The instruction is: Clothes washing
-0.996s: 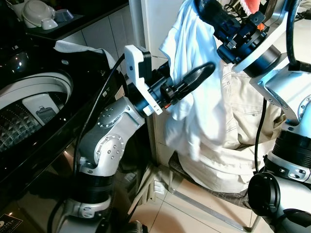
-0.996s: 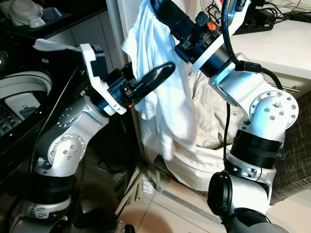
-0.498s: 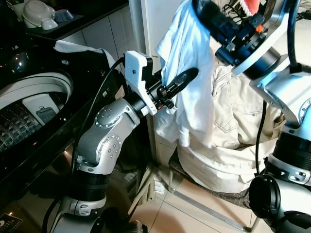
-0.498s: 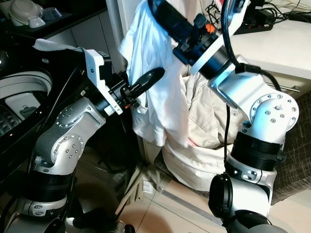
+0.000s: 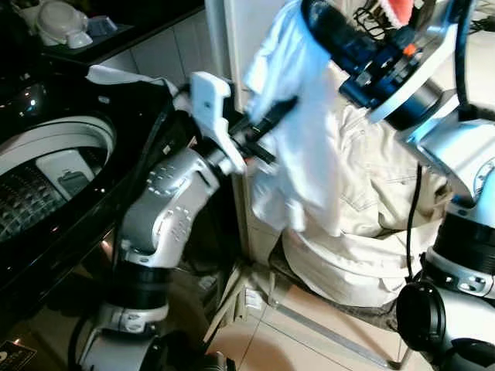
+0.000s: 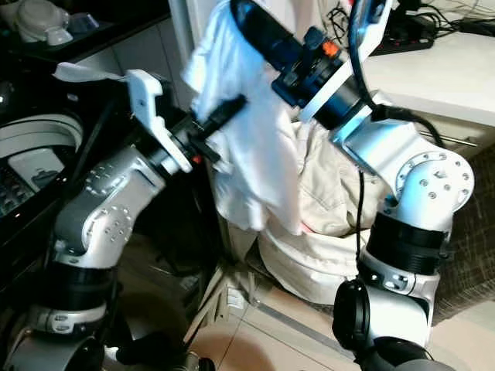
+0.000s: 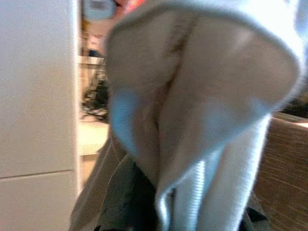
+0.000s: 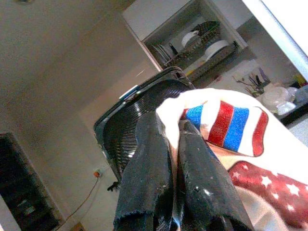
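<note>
A tiled floor (image 5: 302, 340) and one black washing machine (image 5: 46, 166). The right claw (image 8: 175, 161) pinches one white shirt (image 5: 298, 139) aloft above beige trousers (image 5: 371, 224); left claw's (image 5: 267, 124) grip cannot be told.

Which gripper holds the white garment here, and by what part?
The right gripper pinches the white garment at its top edge, by the striped print; the left gripper only presses into the hanging cloth.

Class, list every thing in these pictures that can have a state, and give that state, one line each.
White shirt: lifted, hanging from the right gripper.
Right gripper: shut on the shirt.
Left gripper: pushed against the hanging shirt.
Washing machine: lid open, drum showing.
Beige trousers: heaped on the chair.
</note>
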Tool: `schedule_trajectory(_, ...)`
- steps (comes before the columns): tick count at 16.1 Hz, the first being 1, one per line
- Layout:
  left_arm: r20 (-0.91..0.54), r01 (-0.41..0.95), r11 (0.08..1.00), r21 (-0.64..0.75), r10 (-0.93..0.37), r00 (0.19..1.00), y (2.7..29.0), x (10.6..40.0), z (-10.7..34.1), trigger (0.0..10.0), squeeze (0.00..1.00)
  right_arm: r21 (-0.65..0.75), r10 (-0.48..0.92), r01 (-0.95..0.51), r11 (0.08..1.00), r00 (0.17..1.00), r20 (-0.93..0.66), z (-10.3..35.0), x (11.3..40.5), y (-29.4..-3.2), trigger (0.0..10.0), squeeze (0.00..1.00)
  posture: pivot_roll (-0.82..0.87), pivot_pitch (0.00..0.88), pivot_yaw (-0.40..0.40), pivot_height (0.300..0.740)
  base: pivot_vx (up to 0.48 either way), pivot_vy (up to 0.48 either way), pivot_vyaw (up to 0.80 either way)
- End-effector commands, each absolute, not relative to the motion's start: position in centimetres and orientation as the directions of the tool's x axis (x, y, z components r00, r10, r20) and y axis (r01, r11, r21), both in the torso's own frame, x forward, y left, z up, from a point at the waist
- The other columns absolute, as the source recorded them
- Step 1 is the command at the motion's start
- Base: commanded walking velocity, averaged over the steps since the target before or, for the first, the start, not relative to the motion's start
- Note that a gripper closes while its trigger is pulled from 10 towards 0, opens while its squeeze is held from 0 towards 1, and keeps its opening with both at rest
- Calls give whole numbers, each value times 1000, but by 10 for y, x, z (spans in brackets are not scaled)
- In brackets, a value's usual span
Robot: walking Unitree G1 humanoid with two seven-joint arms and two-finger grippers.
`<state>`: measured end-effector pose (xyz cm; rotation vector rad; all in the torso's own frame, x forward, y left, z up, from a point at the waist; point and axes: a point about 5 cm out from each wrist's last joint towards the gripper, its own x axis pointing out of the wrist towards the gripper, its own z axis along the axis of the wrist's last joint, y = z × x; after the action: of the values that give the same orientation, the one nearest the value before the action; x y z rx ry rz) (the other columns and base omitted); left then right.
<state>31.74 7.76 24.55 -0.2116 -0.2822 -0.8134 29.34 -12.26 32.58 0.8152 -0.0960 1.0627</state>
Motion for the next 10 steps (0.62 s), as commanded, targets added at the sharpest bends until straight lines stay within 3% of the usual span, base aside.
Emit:
schedule_trajectory(1, 325, 691, 720, -66, -639, 697, 88, 325, 249, 0, 0, 512, 745, -835, 203, 471, 473, 332, 286, -118, 0, 0, 16, 0, 100, 740, 0, 0, 0)
schedule_trajectory(2, 331, 678, 733, -57, -627, 705, 94, 327, 253, 0, 0, 508, 744, -837, 202, 469, 476, 331, 285, -119, 0, 0, 16, 0, 100, 740, 0, 0, 0)
schedule_trajectory(3, 336, 660, 750, -43, -611, 717, 101, 330, 256, 0, 0, 513, 732, -832, 211, 482, 481, 330, 286, -120, 10000, 1000, 19, 0, 96, 740, 0, 0, 0)
schedule_trajectory(5, 342, 628, 778, -20, -584, 736, 110, 334, 261, 0, 0, 502, 719, -836, 222, 488, 494, 329, 285, -124, 10000, 1000, 21, 0, 94, 740, 0, 0, 0)
schedule_trajectory(8, 372, 445, 894, 51, -431, 822, 140, 353, 283, 0, 0, 462, 725, -854, 239, 473, 500, 329, 279, -129, 10000, 1000, 18, 0, 99, 740, 0, 0, 0)
schedule_trajectory(9, 452, 149, 976, 157, -206, 868, 181, 368, 318, 0, 0, 418, 740, -866, 273, 466, 484, 328, 273, -130, 10000, 1000, 13, 0, 105, 740, 0, 0, 0)
schedule_trajectory(10, 511, 6, 981, 194, -106, 853, 200, 370, 338, 0, 0, 397, 750, -867, 302, 473, 462, 327, 271, -130, 10000, 1000, 10, 0, 110, 740, 0, 0, 0)
